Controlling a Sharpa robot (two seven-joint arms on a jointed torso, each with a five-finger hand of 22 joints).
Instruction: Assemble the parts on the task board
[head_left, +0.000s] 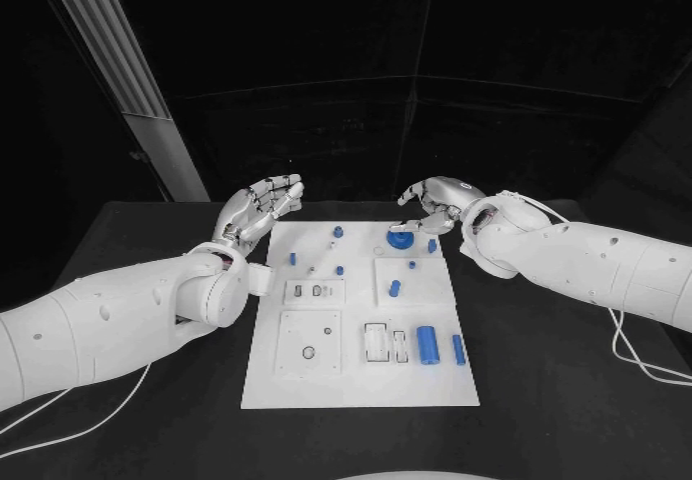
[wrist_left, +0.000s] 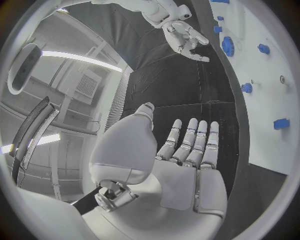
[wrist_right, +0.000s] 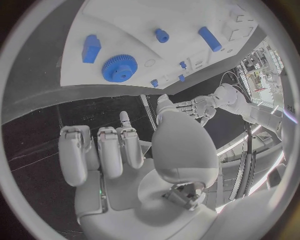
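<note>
Both hands hover off the far edge of the task board (head_left: 361, 395), holding nothing. Left hand (head_left: 261, 208): fingers straight, spread. Right hand (head_left: 436, 203): fingers curled in, empty. Blue gear (head_left: 401, 240) sits at the far end of the board, nearest the right hand. We'd judge no pick started yet; open the right hand's fingers before lowering, approach the gear from above, avoid the small peg (head_left: 431, 245) beside it.
</note>
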